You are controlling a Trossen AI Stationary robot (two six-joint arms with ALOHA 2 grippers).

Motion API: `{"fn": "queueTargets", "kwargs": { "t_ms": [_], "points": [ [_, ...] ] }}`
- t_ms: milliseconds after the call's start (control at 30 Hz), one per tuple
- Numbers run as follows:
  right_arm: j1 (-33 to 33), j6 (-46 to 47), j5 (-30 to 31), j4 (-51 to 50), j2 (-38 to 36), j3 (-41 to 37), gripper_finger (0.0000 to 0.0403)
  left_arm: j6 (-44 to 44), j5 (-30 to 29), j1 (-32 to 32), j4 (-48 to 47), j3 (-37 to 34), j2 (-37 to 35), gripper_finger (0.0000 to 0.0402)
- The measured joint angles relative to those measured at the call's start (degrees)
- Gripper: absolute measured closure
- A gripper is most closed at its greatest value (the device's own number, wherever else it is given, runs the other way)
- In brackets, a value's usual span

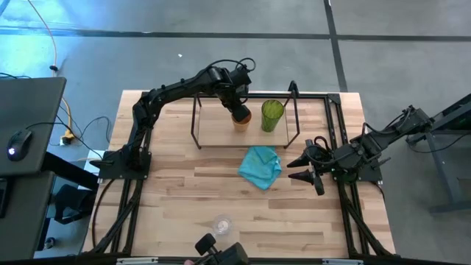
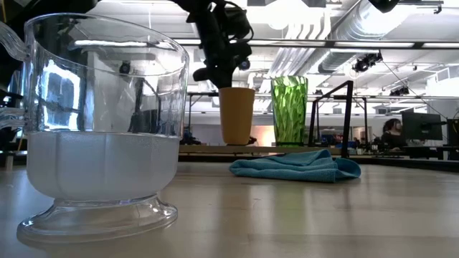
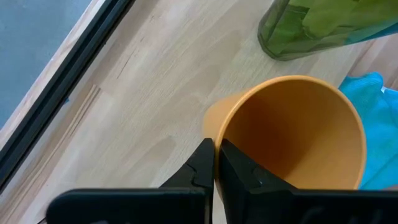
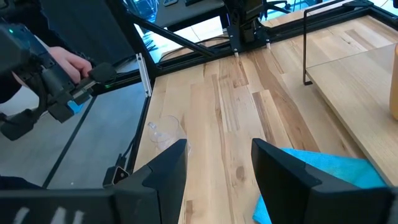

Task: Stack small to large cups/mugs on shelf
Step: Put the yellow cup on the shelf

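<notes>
— Where do we have the matte orange cup (image 1: 241, 116)?
— On the shelf (image 1: 221, 138) base by the table's far edge, our left gripper (image 3: 216, 163) pinching its thin rim, beside the ribbed green tumbler (image 1: 271, 115).
— And our right gripper (image 4: 217, 163)?
— Near the right edge, jaws spread.

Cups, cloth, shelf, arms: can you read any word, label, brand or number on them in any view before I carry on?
None can be read in any view.
orange cup, held at its rim by the left claw: plain, no print.
green tumbler: only a moulded pattern.
clear glass cup: no marking.
turquoise cloth: no tag visible.
shelf: bare rods, no label.
right claw: open, unmarked fingers.
</notes>
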Motion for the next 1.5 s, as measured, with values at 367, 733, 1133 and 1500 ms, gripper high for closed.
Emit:
{"fn": "queueTargets", "kwargs": {
  "t_ms": [367,733,1133,1500],
  "points": [
    [0.0,0.1,0.0,0.0,0.0,0.0,0.0231,0.0,0.0,0.0,-0.1,0.0,0.0,0.0401],
    [0.0,0.0,0.0,-0.1,0.0,0.0,0.0231,-0.9,1.3,0.0,0.2,0.1,1.4,0.0401],
    [0.0,-0.1,0.0,-0.4,0.0,0.0,0.0231,0.0,0.1,0.0,0.2,0.1,1.5,0.0401],
    [0.0,-0.1,0.0,-0.4,0.0,0.0,0.0231,0.2,0.4,0.0,0.0,-0.1,1.9,0.0369]
  ]
}}
